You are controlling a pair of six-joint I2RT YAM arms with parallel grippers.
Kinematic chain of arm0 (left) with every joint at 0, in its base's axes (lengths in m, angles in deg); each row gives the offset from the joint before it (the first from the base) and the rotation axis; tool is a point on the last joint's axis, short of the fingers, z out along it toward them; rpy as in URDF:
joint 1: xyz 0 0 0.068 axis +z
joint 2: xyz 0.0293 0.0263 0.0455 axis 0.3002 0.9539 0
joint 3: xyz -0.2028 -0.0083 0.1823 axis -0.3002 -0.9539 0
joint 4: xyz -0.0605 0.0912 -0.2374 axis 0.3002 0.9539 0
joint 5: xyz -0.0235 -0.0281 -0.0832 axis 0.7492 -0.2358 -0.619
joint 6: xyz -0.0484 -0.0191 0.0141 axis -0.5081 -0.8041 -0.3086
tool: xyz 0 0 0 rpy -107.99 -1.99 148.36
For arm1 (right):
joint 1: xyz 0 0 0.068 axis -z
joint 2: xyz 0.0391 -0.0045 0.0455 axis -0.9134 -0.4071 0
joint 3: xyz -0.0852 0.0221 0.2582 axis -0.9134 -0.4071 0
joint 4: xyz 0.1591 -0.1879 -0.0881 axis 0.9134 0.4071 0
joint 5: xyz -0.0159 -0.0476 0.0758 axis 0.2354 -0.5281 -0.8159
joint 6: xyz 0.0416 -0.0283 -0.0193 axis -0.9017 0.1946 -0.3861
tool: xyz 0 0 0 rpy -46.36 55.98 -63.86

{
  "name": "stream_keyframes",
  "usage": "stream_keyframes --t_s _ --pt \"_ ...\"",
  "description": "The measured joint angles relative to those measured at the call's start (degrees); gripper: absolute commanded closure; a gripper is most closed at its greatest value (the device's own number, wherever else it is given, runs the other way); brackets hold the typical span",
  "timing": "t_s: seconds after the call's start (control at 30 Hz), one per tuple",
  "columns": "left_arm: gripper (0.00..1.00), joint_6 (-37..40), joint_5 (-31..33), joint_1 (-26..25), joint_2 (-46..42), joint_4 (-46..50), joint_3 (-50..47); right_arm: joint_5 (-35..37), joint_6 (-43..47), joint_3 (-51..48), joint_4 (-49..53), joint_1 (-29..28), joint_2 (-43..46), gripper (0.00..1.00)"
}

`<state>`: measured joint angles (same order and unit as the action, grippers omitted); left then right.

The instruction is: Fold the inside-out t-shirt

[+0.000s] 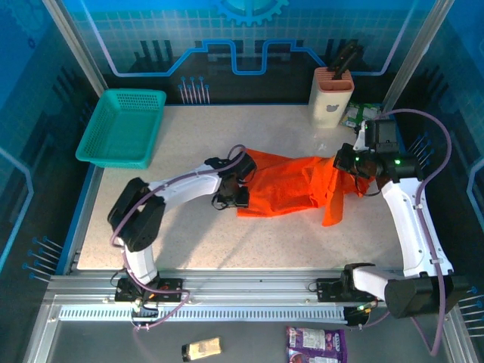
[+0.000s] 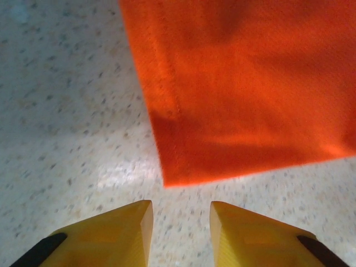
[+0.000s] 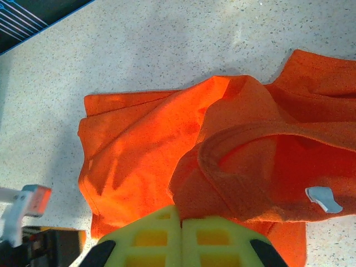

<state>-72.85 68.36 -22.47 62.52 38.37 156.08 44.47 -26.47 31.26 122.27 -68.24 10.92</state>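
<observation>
The left gripper (image 2: 181, 210) stands narrowly parted and empty, just short of a hem corner of the t-shirt (image 1: 287, 187); the shirt lies rumpled on the middle of the table (image 1: 189, 242), no fold made; the right gripper (image 3: 181, 218) pinches cloth by the collar; spreading and every fold look left to do.
</observation>
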Motion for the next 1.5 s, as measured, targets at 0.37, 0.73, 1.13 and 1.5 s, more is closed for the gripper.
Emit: stream_keyframes --t_s 0.37,0.73,1.13,1.5 --pt "0.99 -0.2 0.3 -0.4 6.2 -0.9 -1.0 1.2 0.0 0.3 0.8 0.0 0.3 1.0" --pt "1.0 -0.2 5.0 5.9 -24.1 5.5 -10.1 1.0 0.7 3.9 6.4 -2.4 3.9 1.0" --pt "1.0 9.1 -6.3 27.2 -20.4 7.2 -8.5 3.1 2.6 4.0 -2.6 -0.5 -12.0 1.0" --pt "1.0 13.4 -7.2 32.1 -2.5 4.5 4.1 7.6 3.6 5.0 -7.2 4.2 -29.8 0.57"
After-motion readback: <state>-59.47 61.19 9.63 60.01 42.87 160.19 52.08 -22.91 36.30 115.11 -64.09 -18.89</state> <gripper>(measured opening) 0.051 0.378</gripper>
